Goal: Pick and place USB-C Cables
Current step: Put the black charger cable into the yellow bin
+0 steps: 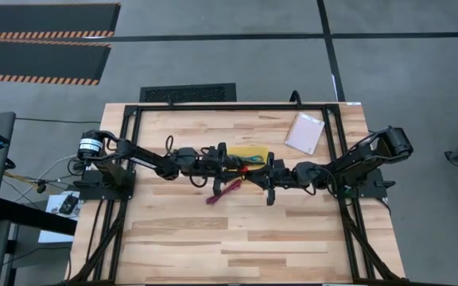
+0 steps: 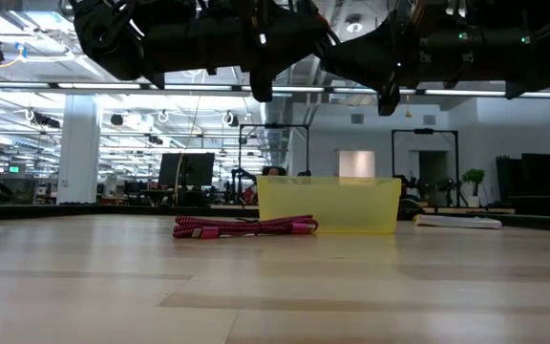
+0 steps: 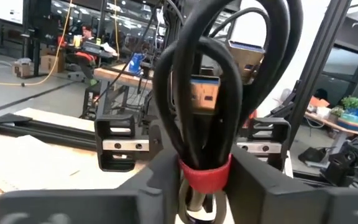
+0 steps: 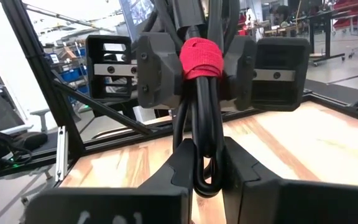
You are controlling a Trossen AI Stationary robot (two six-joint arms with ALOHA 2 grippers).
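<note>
A: Where is the black bundle (image 3: 213, 106)?

B: In the air between the two arms, above the table (image 1: 293, 238) near the tray (image 2: 328, 203). The left gripper (image 3: 205, 177) is clamped on it at the red tie (image 4: 202, 59). The right gripper (image 4: 205, 163) has its fingers (image 4: 244, 177) closed around the lower loop of the same bundle.

A: So both hold it?

B: It looks so. The two wrists face each other across the bundle, and its long axis runs across the line between them.

A: And the other cables?

B: The maroon cable (image 2: 246, 226) lies flat on the table just in front of the tray. Something teal (image 1: 254, 161) shows in the tray under the arms. I can't find the thin black one.

A: What does the next move turn on?

B: My guess is a handover: one gripper must let go. The tray lies just below and behind them, about equally near to both.
</note>
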